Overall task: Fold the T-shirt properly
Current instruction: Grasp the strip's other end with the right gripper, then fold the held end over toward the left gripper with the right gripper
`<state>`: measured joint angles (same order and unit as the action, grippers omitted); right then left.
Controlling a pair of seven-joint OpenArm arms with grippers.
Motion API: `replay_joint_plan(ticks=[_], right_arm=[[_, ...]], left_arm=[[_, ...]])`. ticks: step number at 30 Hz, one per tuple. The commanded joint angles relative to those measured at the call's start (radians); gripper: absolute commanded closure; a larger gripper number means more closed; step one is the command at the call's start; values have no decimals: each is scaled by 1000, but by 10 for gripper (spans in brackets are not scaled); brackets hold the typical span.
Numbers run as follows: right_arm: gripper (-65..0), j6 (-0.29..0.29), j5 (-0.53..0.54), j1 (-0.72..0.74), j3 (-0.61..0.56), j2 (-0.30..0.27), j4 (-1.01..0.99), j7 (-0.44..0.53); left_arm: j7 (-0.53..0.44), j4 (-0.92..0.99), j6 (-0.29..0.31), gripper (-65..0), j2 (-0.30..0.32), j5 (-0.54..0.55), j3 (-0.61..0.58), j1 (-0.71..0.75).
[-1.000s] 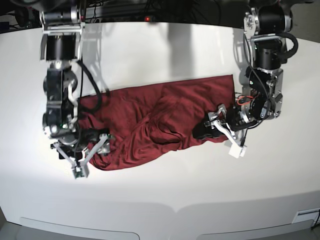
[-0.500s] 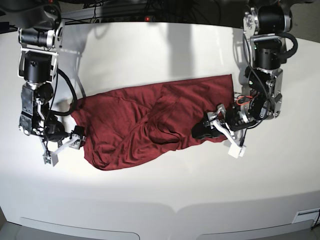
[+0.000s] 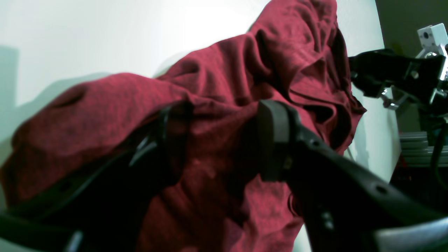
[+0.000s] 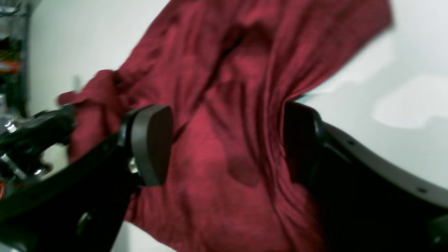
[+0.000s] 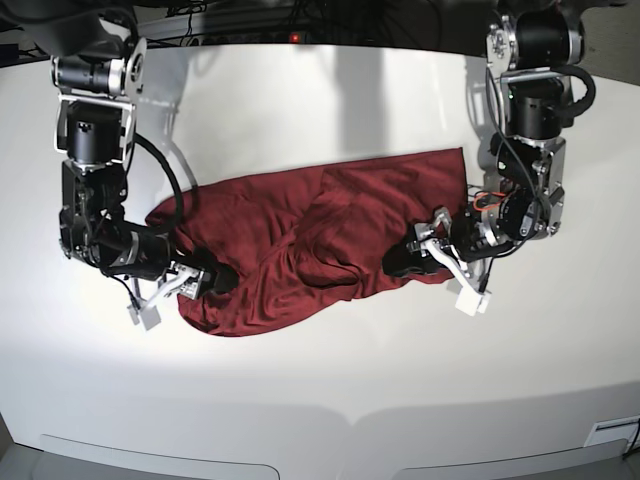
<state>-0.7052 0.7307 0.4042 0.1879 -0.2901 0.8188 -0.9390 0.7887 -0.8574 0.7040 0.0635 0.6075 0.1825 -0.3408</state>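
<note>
The maroon T-shirt (image 5: 320,240) lies crumpled across the middle of the white table, with bunched folds near its centre. My left gripper (image 5: 438,278) is at the shirt's right edge, open. One black finger rests on the cloth. In the left wrist view the T-shirt (image 3: 227,70) fills the gap of my left gripper (image 3: 220,140) and drapes over one finger. My right gripper (image 5: 182,292) is open at the shirt's left edge. In the right wrist view the T-shirt (image 4: 238,87) lies between the spread pads of my right gripper (image 4: 227,143).
The white table (image 5: 320,400) stretches bare toward its front edge. Cables and dark equipment (image 5: 250,15) line the back. Both arm bases stand at the far corners: the right arm (image 5: 95,70) and the left arm (image 5: 530,60).
My right gripper swung out left off the shirt, then came back right and lower onto its left edge. The shirt's left side shifted and rumpled. The left arm stayed put.
</note>
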Motion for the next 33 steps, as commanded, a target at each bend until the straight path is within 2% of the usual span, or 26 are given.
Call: replay_joint_plan(ticks=[1,6,11,13,14,16,17,24,26,28,33], right_arm=[[-464,7,-5,6,-5,-4,6,-58],[-461,7,40,8,-5,-4,13,-76],[-336,7,66,8,-5,-4,13,-109],[-262,7,65,8,-5,-4,13,-105],[-205,7,65,8,-5,-3,13,-102],[-44,7,60,8,-5,-3,13,-87],[0,7,58,8,-5,-3,13,-76],[0,7,60,29,-5,-6,13,-72],[0,7,97,34,-5,0,19,-90],[0,7,143,37,-5,18,42,-110],[0,7,148,37,-5,90,171,-147]], left_arm=[[22,-8,-6,-307,1,-12,-2,-13],[22,-8,-6,-307,1,-12,-2,-13],[22,-8,-6,-307,1,-12,-2,-13],[23,-8,-6,-307,1,-12,-2,-13],[22,-8,-6,-307,1,-12,-2,-13],[23,-8,-6,-307,1,-12,-2,-13],[23,-8,-6,-307,1,-12,-2,-13],[21,-8,-6,-307,-31,-14,-2,-21],[27,-8,-6,-307,-47,-16,-2,-39],[46,-8,-6,-307,-49,-15,-2,-67],[165,-9,-6,-307,-40,-11,-1,-162]])
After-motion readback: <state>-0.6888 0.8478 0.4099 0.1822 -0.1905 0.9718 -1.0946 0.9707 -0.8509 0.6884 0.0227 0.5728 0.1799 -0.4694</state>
